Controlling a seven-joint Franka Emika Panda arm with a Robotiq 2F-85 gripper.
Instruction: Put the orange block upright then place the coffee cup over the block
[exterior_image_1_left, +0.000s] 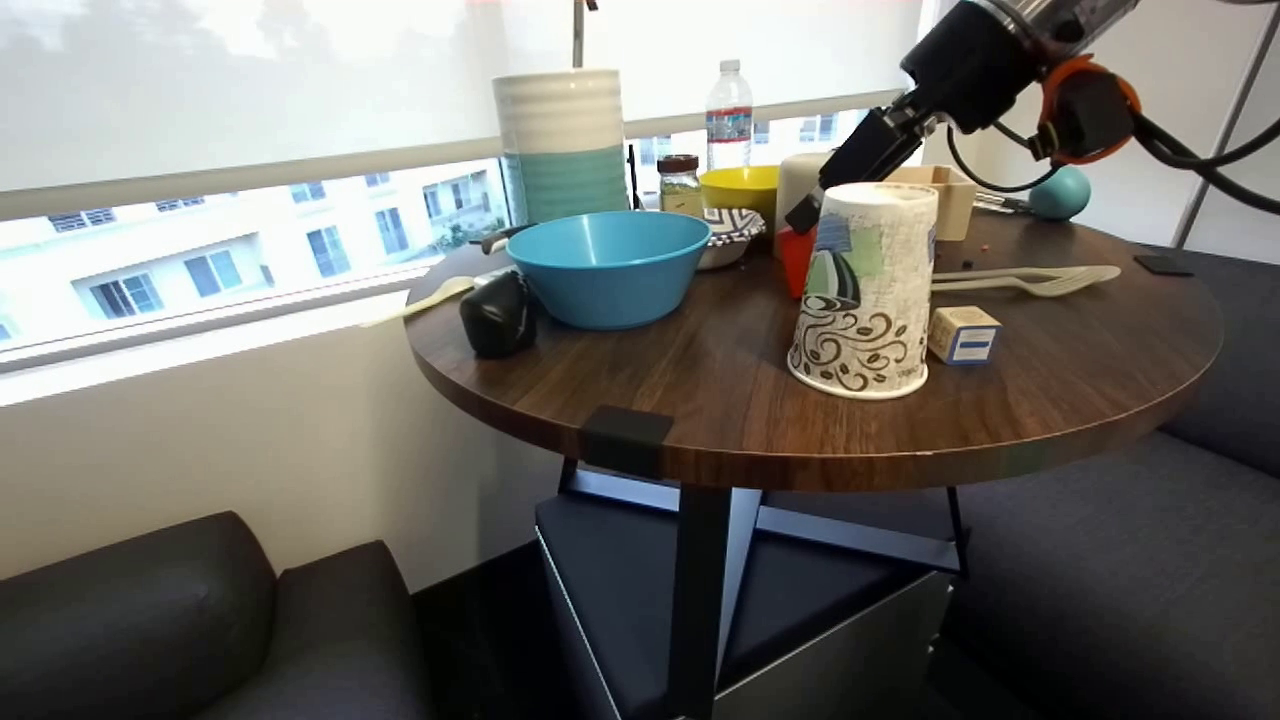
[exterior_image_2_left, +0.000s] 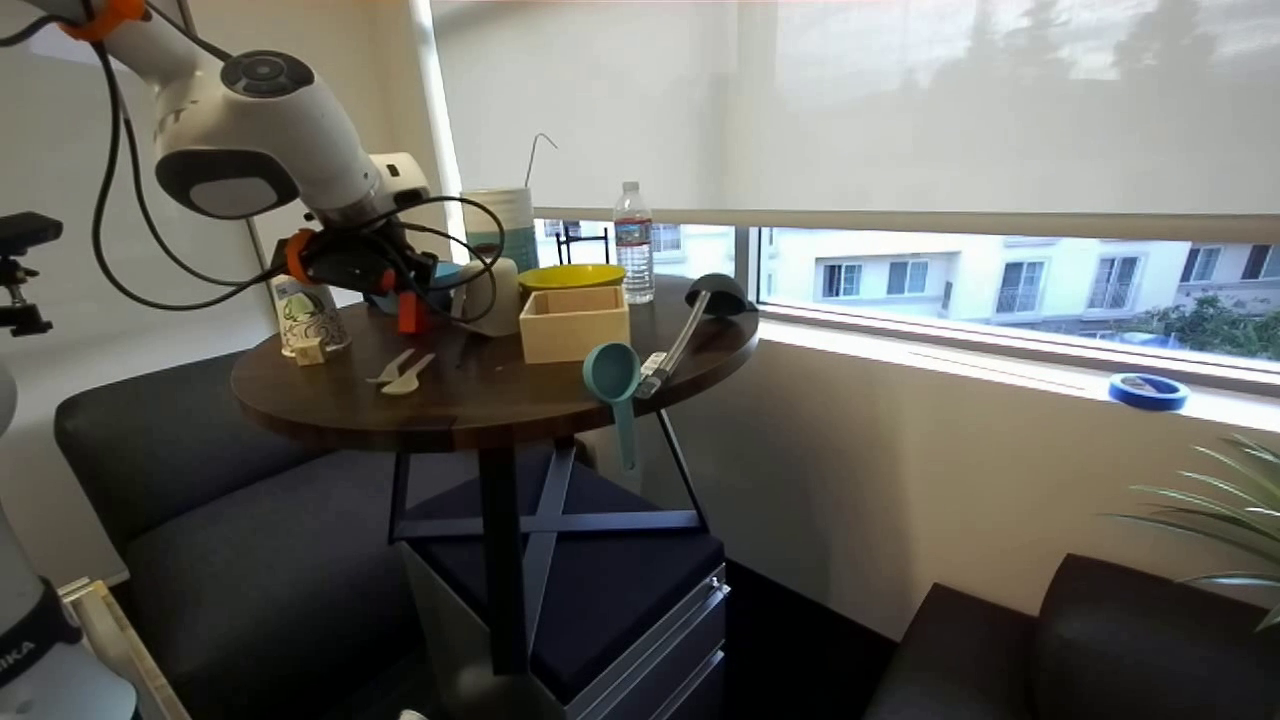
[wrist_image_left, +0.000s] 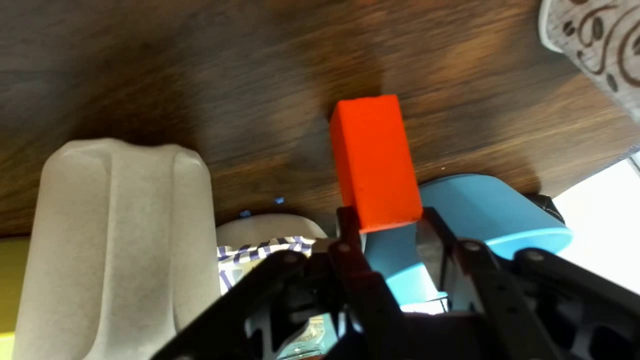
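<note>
We see the jaws grasping the block (wrist_image_left: 382, 165) by its upper end, its long axis running on below them, near upright, toward the desk (exterior_image_1_left: 710, 375) — whether its foot touches, we can't tell — with the cup (exterior_image_1_left: 865, 290) standing mouth-down, apart from it.

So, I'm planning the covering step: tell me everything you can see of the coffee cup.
The coffee cup looks like paper: tapered, off-white, printed with brown swirls and coffee beans, plus blue and green patches. It stands upside down, rolled white rim on the wood-grained table, its base facing up. A small pale cube sits right beside it; whether they touch is unclear.
</note>
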